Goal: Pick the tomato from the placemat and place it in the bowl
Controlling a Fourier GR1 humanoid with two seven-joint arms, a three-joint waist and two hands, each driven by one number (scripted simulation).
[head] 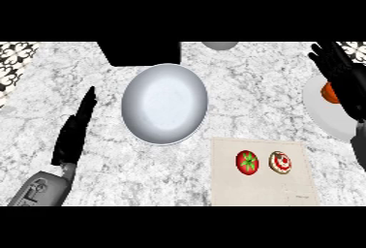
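The tabletop (50, 87) is white-grey marble, with black-and-white patterned tiling (16, 55) at its far left corner and again at the far right. The left robot hand (75, 128) comes in from the lower left on a grey forearm (39, 189). Its fingers are straight and pressed together, pointing away, and hold nothing; bare marble lies all round it. To its right, with a strip of open marble between, sits the white bowl (164, 104). Beyond the bowl, at the far edge, are a flat black block (139, 53) and a grey round object (220, 45) cut off by the view. Nearer the right robot hand (346, 77), a beige placemat (261, 191) lies at the near edge, apart from the bowl. The tomato (247, 162) rests on the placemat's left half, well apart from both hands, with a round white-and-red pastry (281, 162) just beside it. A small mark (304, 197) near the placemat's corner is too small to read. The right robot hand stands at the right edge, fingers up and spread, gripping nothing. It partly hides a white plate (322, 114) carrying an orange object (328, 92).
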